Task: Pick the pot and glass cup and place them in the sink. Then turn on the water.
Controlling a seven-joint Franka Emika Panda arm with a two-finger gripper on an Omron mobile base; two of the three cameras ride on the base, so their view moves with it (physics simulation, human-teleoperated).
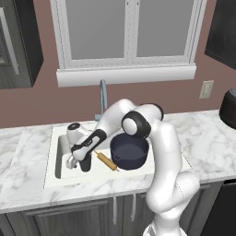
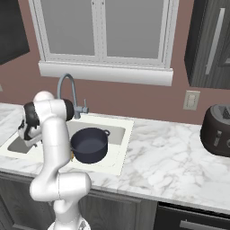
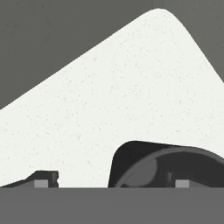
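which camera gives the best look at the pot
The right base view: the pot shows whole, with its open mouth and a side handle, in the sink. In the left base view the arm's elbow covers its upper rim.

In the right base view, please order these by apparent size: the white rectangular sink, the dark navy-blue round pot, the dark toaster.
1. White rectangular sink, clearly largest.
2. Dark navy-blue round pot and dark toaster: they look alike, and the toaster is cut by the picture edge, so I leave them unranked.

pot [image 1: 129,152] in sink [image 1: 55,154] — right side | rolling pin [image 1: 106,161] left of pot
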